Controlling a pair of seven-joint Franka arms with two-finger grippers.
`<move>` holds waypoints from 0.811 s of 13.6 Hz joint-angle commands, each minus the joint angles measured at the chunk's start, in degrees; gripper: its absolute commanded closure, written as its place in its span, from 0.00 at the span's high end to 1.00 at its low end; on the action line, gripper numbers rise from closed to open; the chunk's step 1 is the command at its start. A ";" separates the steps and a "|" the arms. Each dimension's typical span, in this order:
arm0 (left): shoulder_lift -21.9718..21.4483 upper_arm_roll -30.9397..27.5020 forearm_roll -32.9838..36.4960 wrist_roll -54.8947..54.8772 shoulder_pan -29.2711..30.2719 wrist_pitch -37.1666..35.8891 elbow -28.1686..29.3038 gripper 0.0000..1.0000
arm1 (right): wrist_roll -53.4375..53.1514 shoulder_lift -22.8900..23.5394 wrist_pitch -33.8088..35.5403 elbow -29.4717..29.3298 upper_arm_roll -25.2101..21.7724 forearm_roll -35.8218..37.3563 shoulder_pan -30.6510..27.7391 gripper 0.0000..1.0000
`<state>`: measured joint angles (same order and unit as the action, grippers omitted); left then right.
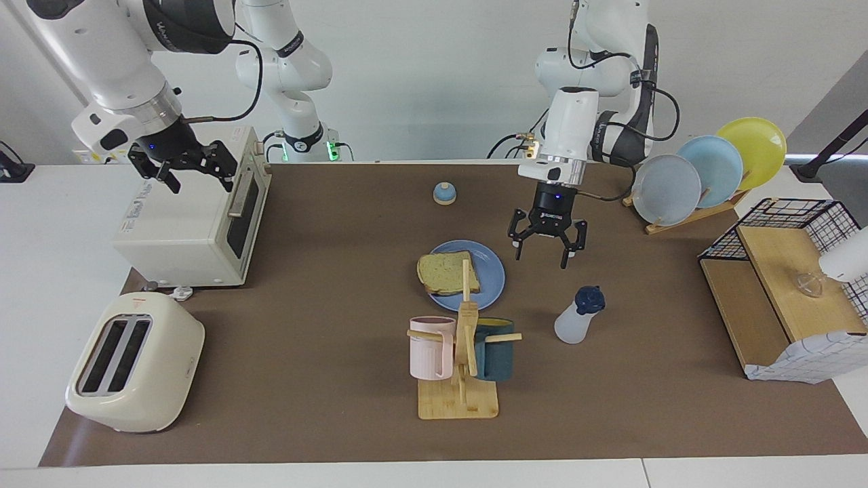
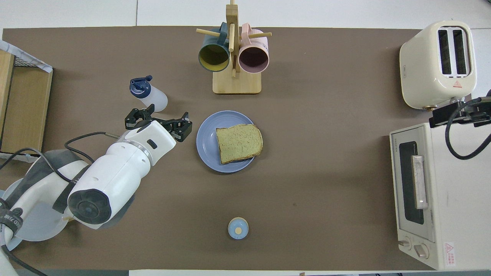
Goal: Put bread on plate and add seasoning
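The bread [image 1: 448, 270] [image 2: 239, 142] lies flat on the blue plate [image 1: 489, 270] [image 2: 207, 140] at the table's middle, overhanging the rim toward the right arm's end. The seasoning bottle [image 1: 578, 316] [image 2: 148, 94], whitish with a navy cap, stands upright, farther from the robots than the plate and toward the left arm's end. My left gripper [image 1: 548, 251] [image 2: 158, 123] is open and empty, in the air beside the plate, over the mat between plate and bottle. My right gripper [image 1: 196, 173] [image 2: 460, 114] is open and empty above the toaster oven, waiting.
A mug tree [image 1: 461, 352] [image 2: 234, 53] with a pink and a teal mug stands farther from the robots than the plate. A toaster oven [image 1: 196, 224] [image 2: 433, 191] and toaster [image 1: 135, 362] [image 2: 439, 63] stand at the right arm's end. A bell [image 1: 444, 193] [image 2: 238, 228], plate rack [image 1: 705, 169] and wooden shelf [image 1: 780, 285] are also there.
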<state>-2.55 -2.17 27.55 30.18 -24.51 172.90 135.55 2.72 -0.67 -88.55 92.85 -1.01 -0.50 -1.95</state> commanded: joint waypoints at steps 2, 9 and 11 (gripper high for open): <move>-0.27 -0.29 -3.90 0.94 -3.96 -10.02 -6.25 1.00 | -0.17 -0.56 0.48 0.23 0.49 0.58 -0.51 1.00; 1.49 -0.29 -11.63 0.23 -5.54 -24.00 -17.93 1.00 | -0.17 -0.56 0.48 0.23 0.49 0.58 -0.60 1.00; 2.54 -0.38 -14.09 -1.08 -5.46 -28.13 -22.15 1.00 | -0.17 -0.56 0.48 0.23 0.49 0.58 -0.60 1.00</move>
<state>-1.97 -2.00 15.97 30.32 -29.10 149.31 118.53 2.72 -0.67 -88.55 92.85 -1.01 -0.50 -1.95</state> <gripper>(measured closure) 0.000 0.000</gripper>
